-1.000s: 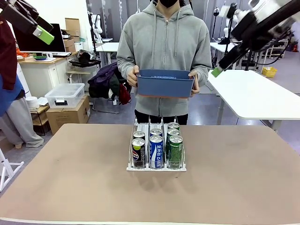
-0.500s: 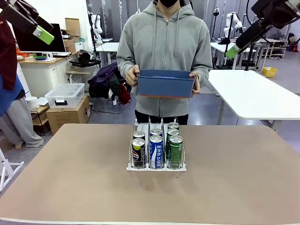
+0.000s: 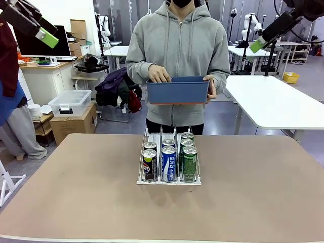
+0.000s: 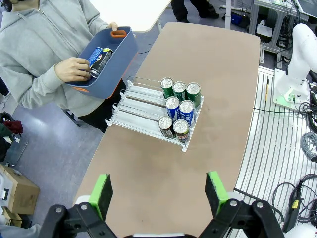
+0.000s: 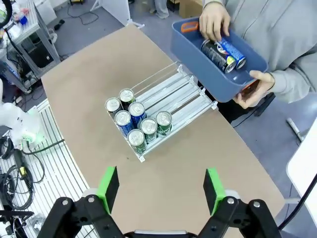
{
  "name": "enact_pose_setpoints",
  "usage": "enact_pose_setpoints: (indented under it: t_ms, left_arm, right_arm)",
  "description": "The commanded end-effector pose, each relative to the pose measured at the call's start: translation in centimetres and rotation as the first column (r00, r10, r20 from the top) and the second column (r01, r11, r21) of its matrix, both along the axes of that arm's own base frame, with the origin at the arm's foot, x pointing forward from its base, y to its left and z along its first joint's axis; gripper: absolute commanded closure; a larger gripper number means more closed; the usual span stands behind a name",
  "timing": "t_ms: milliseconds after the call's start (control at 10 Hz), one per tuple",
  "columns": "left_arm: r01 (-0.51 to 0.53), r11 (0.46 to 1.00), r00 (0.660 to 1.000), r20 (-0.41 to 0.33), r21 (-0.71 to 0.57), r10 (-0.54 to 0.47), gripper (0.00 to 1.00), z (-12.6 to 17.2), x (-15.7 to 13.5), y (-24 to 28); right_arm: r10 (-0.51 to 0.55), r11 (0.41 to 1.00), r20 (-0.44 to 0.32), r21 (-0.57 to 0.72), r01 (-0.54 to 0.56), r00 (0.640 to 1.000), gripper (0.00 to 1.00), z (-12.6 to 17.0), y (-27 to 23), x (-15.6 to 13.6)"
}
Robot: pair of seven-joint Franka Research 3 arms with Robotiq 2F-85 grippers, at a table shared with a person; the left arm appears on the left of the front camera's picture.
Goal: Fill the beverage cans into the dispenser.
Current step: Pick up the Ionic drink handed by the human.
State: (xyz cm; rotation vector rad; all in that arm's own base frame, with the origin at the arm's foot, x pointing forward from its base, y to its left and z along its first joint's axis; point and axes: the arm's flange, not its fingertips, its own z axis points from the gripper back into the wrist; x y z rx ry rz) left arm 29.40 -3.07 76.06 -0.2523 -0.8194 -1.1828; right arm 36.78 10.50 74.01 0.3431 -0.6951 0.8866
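Change, right arm: the right gripper [image 5: 161,187] has lifted away to the upper right and now hangs high above the bench [image 3: 76,197], well clear of it. Its jaws stand apart with nothing between them.
Left arm: the left gripper [image 4: 158,191] is unchanged, parked high at the upper left. Its jaws are spread wide and empty.
Change, person: one hand [image 3: 159,75] has left the side of the blue bin [image 3: 178,92] and gone inside it, onto the loose cans [image 5: 223,53] lying there. The other hand [image 3: 210,90] carries the bin.
Rack position: the dispenser [image 3: 169,181] stands mid-bench, towards the person's edge, and has not moved.
Load: seven beverage cans [image 3: 168,161] stand upright at the front, two black, two blue-and-white and three green.
Lanes: the rear part of all three is free.
Judgement: the robot is out of the way. The person appears about to draw a can from the bin, to load it or hand it over. Filling is incomplete.
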Motion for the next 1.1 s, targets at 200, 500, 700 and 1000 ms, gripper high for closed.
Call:
enact_pose_setpoints:
  t_ms: [200, 500, 700, 1000]
  left_arm:
    - [-0.001, 1.000, 1.000, -0.002, 0.000, 0.001, 0.00, -0.1, 0.0, 0.0]
    - [-0.001, 1.000, 1.000, -0.002, 0.000, 0.001, 0.00, -0.1, 0.0, 0.0]
    - [-0.001, 1.000, 1.000, -0.002, 0.000, 0.001, 0.00, -0.1, 0.0, 0.0]
    - [-0.001, 1.000, 1.000, -0.002, 0.000, 0.001, 0.00, -0.1, 0.0, 0.0]
  right_arm:
    - [-0.012, 1.000, 0.045, 0.013, 0.011, 0.999, 0.09, -0.9, 0.0, 0.4]
    - [-0.006, 1.000, 0.021, 0.021, 0.005, 1.000, 0.09, 0.5, -0.4, -0.3]
    - [-0.006, 1.000, 0.021, 0.021, 0.005, 1.000, 0.09, 0.5, -0.4, -0.3]
    - [-0.006, 1.000, 0.021, 0.021, 0.005, 1.000, 0.09, 0.5, -0.4, -0.3]
